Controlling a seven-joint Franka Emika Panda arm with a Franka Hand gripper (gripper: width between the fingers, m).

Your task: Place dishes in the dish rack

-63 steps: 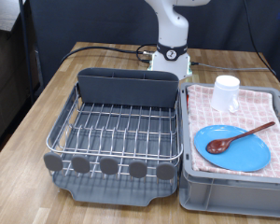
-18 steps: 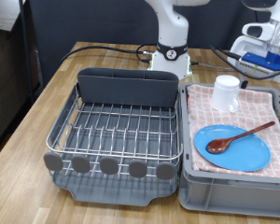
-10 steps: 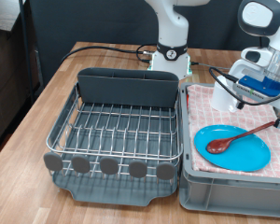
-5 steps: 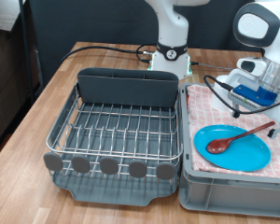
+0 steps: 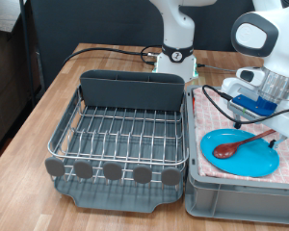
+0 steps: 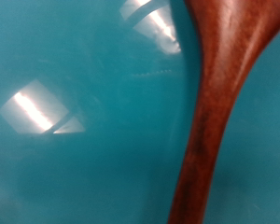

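The light-blue plate (image 5: 246, 157) lies in the cloth-lined grey crate (image 5: 210, 197), with the reddish-brown wooden spoon (image 5: 229, 148) resting on it. My gripper (image 5: 267, 119) hangs low over the spoon's handle at the plate's far right. Its open fingers show, one on each side of the handle. The wrist view is filled by the plate (image 6: 75, 131) and the spoon's handle (image 6: 210, 121) very close up, with no fingers in the picture. The white mug is hidden behind my arm. The dish rack (image 5: 65, 127) stands empty at the exterior view's left.
The rack's tall grey cutlery trough (image 5: 130, 91) runs along its far side. The pink checked cloth (image 5: 206, 114) lines the crate. Black cables (image 5: 106, 53) lie on the wooden table behind the rack. The robot base (image 5: 175, 58) stands at the back.
My arm has come in from the exterior view's top right and dropped down over the crate. It now covers the mug and sits just above the spoon's handle. The dishes have not moved.
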